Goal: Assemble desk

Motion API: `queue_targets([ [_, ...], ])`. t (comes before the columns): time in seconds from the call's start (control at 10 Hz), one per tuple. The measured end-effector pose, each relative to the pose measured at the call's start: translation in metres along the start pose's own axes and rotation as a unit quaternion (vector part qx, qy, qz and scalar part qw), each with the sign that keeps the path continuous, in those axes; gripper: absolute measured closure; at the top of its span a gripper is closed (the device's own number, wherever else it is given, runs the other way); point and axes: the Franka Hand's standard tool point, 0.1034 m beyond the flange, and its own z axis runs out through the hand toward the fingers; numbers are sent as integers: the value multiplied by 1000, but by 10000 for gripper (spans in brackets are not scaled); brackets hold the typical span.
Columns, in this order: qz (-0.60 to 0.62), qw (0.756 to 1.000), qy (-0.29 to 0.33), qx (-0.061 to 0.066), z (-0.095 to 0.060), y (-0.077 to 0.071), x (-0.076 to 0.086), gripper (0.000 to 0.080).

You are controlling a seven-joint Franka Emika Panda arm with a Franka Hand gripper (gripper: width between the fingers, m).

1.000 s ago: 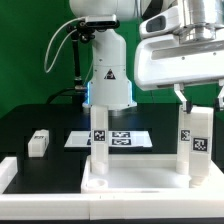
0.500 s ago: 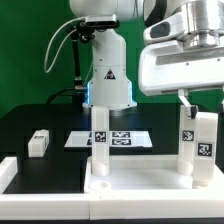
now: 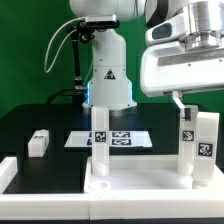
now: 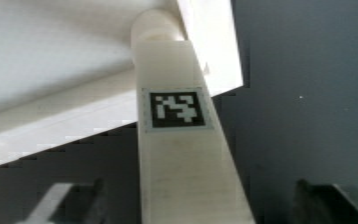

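Rightward is where the tagged front face of the right-hand leg has gone since a second ago, and it sits a touch lower as well; the robot's big white hand above it has settled slightly lower too. That short, square-section white plastic leg belongs to the white plastic toy desk, whose wide rimmed tabletop lies in the foreground like a shallow tray. The right-hand leg stands upright in it, and a matching left-hand leg stands upright toward the exterior view's left. Just beside the right-hand leg, on the exterior view's left of it, a second tagged white face shows, and I can't tell whether it belongs to another leg. The tabletop and the left-hand leg have shifted slightly right too; the small white tagged block lies on the black table as before, well apart from the desk, and the marker board lies flat behind the left-hand leg. The two-finger gripper is released: in the wrist view its dark fingers stand either side of the leg with a gap on each side, gripping nothing.
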Motion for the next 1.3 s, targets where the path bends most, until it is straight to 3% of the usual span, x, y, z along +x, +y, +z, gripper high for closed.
queue_targets([
  [0.1, -1, 1000, 0, 0, 0, 0, 0, 183],
  [0.3, -4, 1000, 0, 0, 0, 0, 0, 157],
  [0.7, -8, 1000, -2, 0, 0, 0, -1, 150],
  [0.8, 10, 999, -28, -13, 2, 3, 1, 150],
  [1.0, 50, 998, -42, -17, 4, 6, 24, 150],
  [1.3, 66, 995, -69, -18, 6, -3, 26, 150],
])
